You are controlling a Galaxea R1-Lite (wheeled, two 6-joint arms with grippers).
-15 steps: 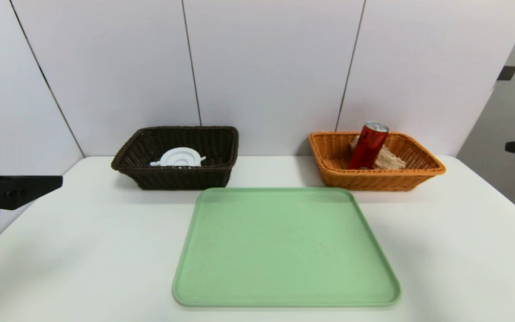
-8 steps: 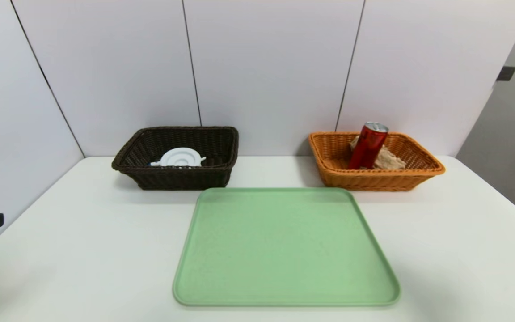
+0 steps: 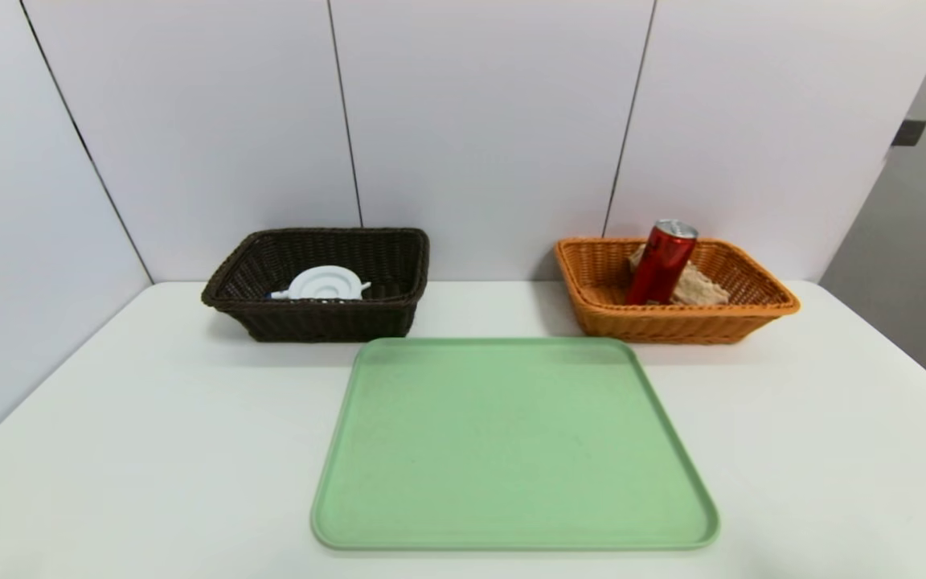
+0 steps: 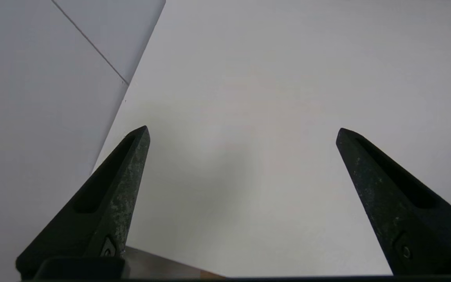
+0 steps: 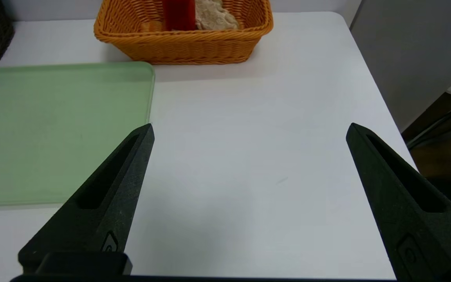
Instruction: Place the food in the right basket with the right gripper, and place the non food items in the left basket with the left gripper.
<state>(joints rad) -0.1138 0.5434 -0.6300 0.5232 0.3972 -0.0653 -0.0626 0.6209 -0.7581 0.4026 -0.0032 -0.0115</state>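
Observation:
The dark brown left basket (image 3: 320,318) holds a white round item (image 3: 325,283). The orange right basket (image 3: 676,323) (image 5: 182,45) holds a red can (image 3: 661,262) (image 5: 178,15) leaning on a beige piece of food (image 3: 700,285) (image 5: 211,17). Neither gripper shows in the head view. My left gripper (image 4: 242,133) is open over bare table near the left wall, nothing between its fingers. My right gripper (image 5: 250,130) is open and empty over the table, to the right of the tray and nearer than the orange basket.
A green tray (image 3: 511,442) (image 5: 53,129) lies bare in the middle of the white table (image 3: 149,450). The wall (image 3: 479,137) stands just behind both baskets. The table's right edge (image 5: 382,98) drops off to the floor.
Both arms have drawn back out of the head view, the left one off the left edge and the right one off the right edge. Baskets and tray have not moved.

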